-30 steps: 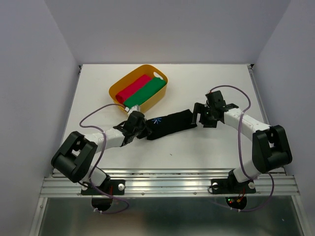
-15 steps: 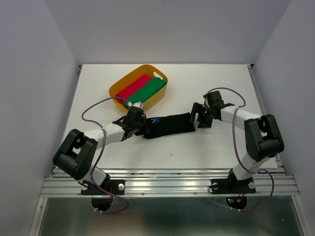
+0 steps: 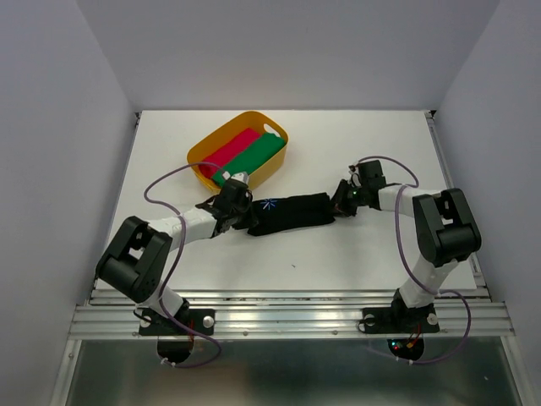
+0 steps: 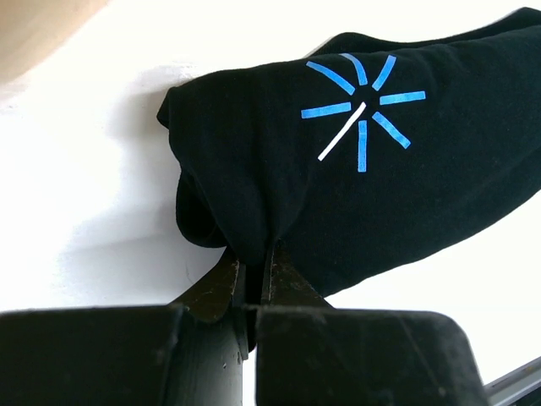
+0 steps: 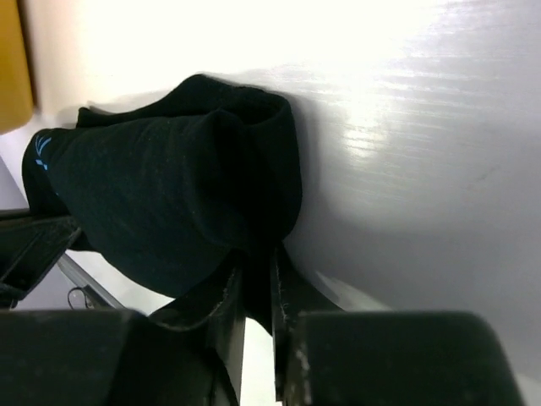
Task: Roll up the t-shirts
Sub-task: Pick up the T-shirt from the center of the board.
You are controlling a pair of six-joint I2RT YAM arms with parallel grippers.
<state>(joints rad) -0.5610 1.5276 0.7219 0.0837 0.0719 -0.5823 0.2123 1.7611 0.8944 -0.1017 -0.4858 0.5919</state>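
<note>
I have the rolled black shirt lying across the tabletop, its left end near the yellow tub. My left claw pinches that end, and my right claw pinches the other. White surface borders its near edge.

place: a robot lab test cell | evidence: left arm and right arm are standing bolted on an aluminium rail at a white table | plain pale walls are closing it in on three sides | purple cables are looping along the arms
</note>
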